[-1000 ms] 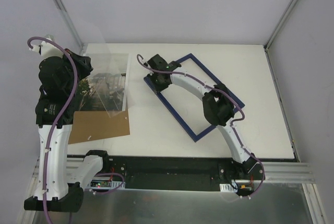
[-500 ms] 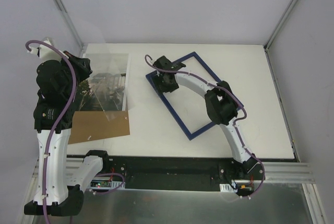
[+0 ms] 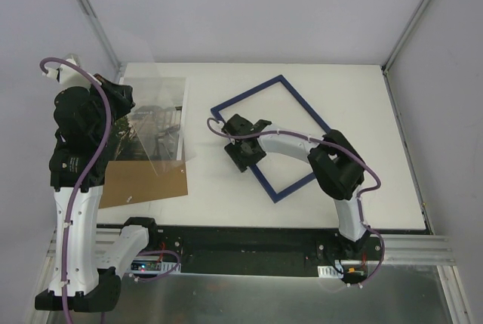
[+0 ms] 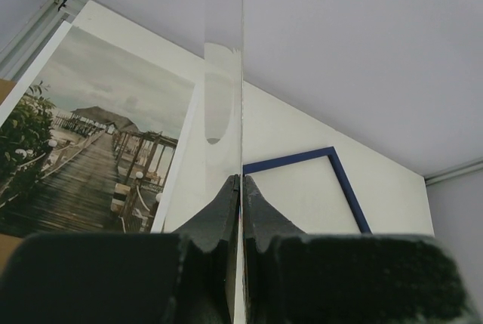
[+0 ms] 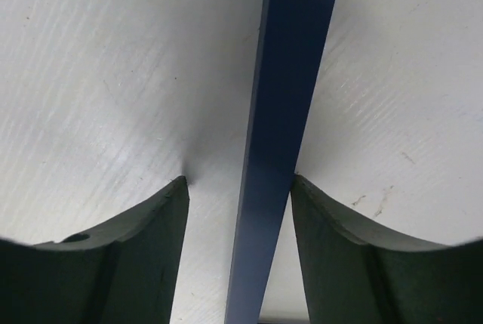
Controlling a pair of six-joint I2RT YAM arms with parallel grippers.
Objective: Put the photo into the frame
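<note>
Photo is lying at upper left; left gripper is pinching the clear pane tightly above it, while right gripper's spread fingers are straddling the frame's rail.

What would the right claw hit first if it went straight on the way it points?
Probably the thin navy blue rectangular picture frame: its rail lies between the fingers of the open right claw.
</note>
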